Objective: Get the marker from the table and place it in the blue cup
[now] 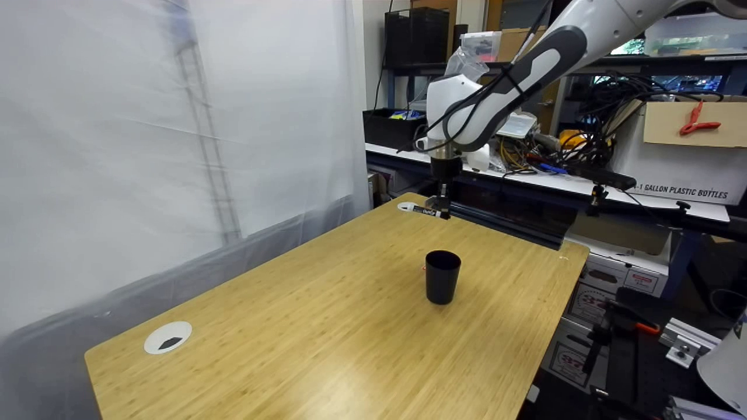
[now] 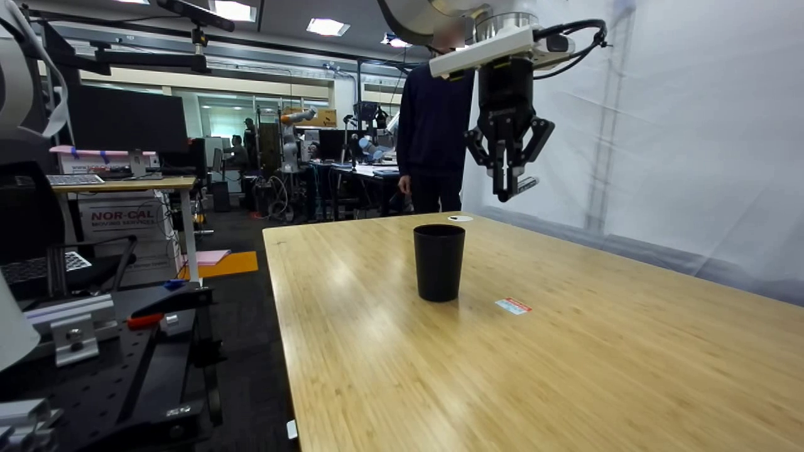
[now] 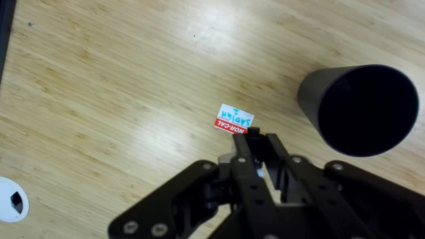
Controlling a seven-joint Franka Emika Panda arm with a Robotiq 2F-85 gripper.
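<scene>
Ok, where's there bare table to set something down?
In an exterior view, a broad bare patch of table lies between the dark cup and the nearer white disc. Another lies between the cup and the table's right edge. Crowded: the cup's far side, where the label lies and the gripper holds the marker above.

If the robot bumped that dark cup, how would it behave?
The dark cup might tip, standing taller than wide on a slightly narrower base. Its round wall suggests it could roll once down. Its even, undented rim hints at stiffness.
</scene>
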